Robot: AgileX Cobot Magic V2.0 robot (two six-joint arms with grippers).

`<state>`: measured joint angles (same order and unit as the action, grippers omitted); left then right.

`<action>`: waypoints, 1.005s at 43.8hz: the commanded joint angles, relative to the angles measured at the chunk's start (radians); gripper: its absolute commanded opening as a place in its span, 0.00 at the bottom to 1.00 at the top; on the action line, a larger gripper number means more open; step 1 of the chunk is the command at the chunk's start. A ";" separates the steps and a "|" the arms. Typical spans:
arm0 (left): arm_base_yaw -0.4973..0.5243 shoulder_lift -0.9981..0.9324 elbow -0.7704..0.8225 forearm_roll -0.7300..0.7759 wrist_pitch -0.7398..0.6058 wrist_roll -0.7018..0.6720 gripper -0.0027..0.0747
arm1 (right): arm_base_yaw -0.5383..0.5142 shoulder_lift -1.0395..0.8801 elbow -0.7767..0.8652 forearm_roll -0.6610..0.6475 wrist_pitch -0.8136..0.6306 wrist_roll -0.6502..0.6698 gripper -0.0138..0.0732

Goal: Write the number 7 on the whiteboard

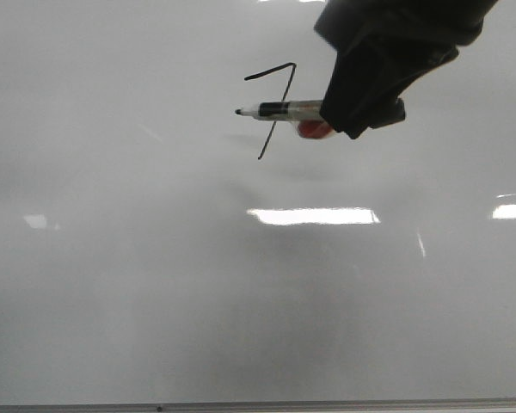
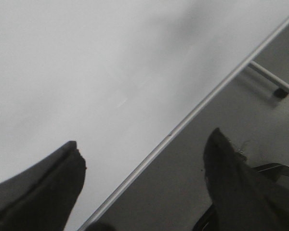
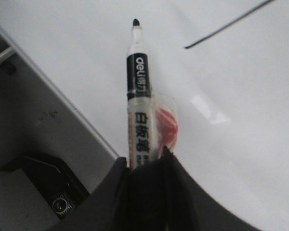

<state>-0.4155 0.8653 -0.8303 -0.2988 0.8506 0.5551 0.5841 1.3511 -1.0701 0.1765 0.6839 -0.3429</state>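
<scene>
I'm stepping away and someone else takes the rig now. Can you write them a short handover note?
Right gripper: shut on the marker, cap off, tip pointing left across the drawn figure.
Left gripper: open, empty, over the whiteboard's bottom edge.
The number 7 sits in the upper middle of the whiteboard: top stroke and slanting downstroke both drawn.
Still to do: probably only pulling the marker away; whether its tip touches the board is unclear.

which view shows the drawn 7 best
The front view: the whole number 7 shows on the whiteboard, partly crossed by the marker. The right wrist view catches only one stroke end; the left wrist view shows none.
</scene>
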 commanded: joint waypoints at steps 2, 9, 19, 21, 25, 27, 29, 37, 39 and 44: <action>-0.087 0.016 -0.029 -0.104 -0.051 0.148 0.77 | 0.080 -0.112 -0.019 0.000 0.070 -0.137 0.02; -0.224 0.069 -0.031 -0.115 -0.053 0.202 0.77 | 0.178 -0.215 0.014 0.029 0.183 -0.295 0.02; -0.403 0.195 -0.104 -0.141 -0.065 0.245 0.77 | 0.217 -0.278 0.024 0.060 0.237 -0.302 0.02; -0.428 0.221 -0.124 -0.141 -0.075 0.245 0.77 | 0.217 -0.278 0.024 0.060 0.246 -0.302 0.02; -0.470 0.276 -0.152 -0.141 -0.118 0.245 0.77 | 0.217 -0.278 0.024 0.062 0.256 -0.302 0.02; -0.481 0.299 -0.167 -0.141 -0.132 0.247 0.77 | 0.217 -0.278 0.024 0.063 0.255 -0.302 0.02; -0.495 0.330 -0.183 -0.141 -0.137 0.247 0.77 | 0.217 -0.278 0.024 0.063 0.255 -0.302 0.02; -0.503 0.402 -0.217 -0.141 -0.137 0.271 0.75 | 0.217 -0.278 0.024 0.063 0.255 -0.302 0.02; -0.503 0.412 -0.217 -0.141 -0.141 0.272 0.71 | 0.217 -0.278 0.024 0.063 0.255 -0.302 0.02; -0.503 0.414 -0.217 -0.141 -0.141 0.276 0.51 | 0.217 -0.278 0.024 0.063 0.255 -0.302 0.02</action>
<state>-0.9117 1.3011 -1.0118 -0.4076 0.7584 0.8248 0.7984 1.0939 -1.0223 0.2216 0.9762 -0.6331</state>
